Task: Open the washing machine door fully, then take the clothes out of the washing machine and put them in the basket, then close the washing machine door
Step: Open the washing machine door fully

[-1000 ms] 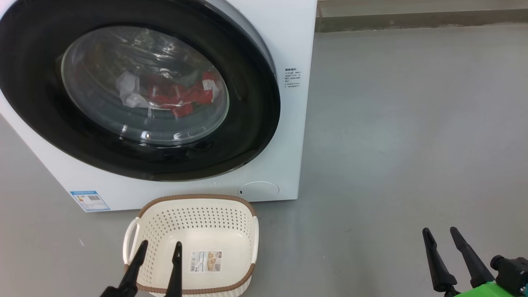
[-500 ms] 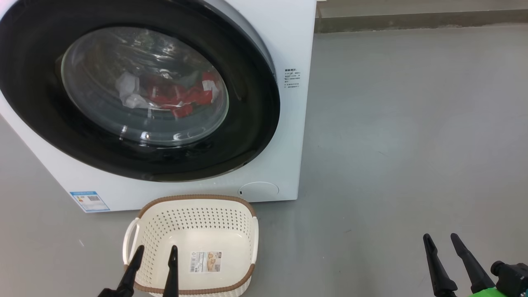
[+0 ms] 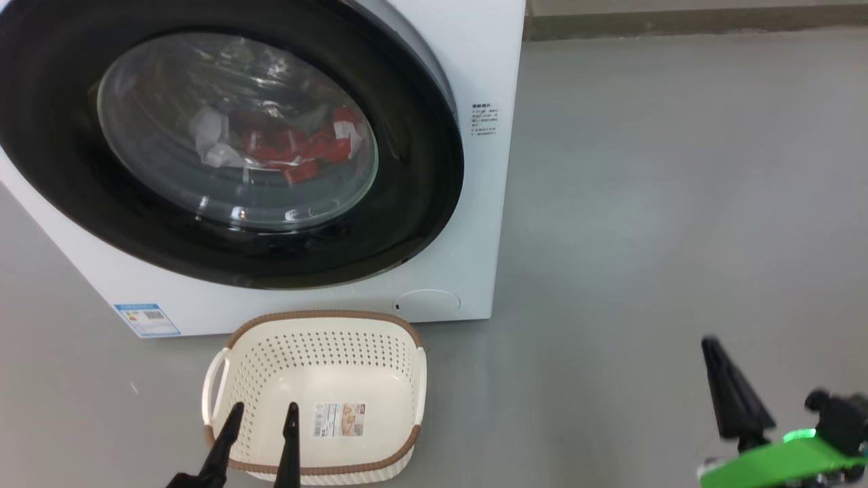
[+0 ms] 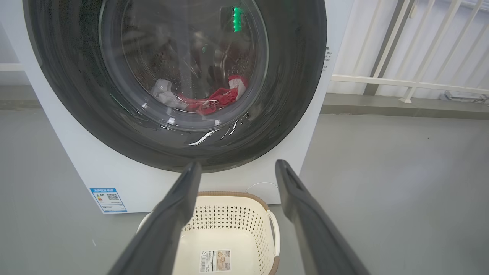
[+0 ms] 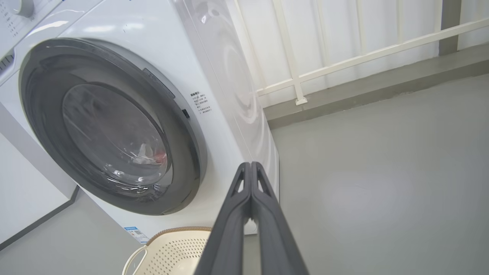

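Okay, right gripper (image 5: 251,164): its two long dark fingers were pressed flat together with nothing between them. It hung over the bare grey floor (image 3: 644,203) at the head view's lower right, well apart from everything else. Then left gripper (image 3: 266,407): jaws were spread wide and empty, tips over the near half of the small cream perforated plastic, brown-rimmed basket (image 3: 319,316); could not tell if they touched it. That basket sat on the floor just in front of the big white front-loading washing machine (image 3: 488,68), with a paper label (image 3: 339,419) on its bottom. The large round, glossy black-rimmed washing machine door (image 3: 420,169) with its bulging clear glass window sat closed against the machine front. The soft red and white fabric clothes (image 3: 291,152) lay inside the drum, seen through the glass, low in the window. A small blue label (image 3: 147,319) was stuck near the machine's lower front corner, left of the basket. A white railing (image 4: 401,46) stood behind the machine.
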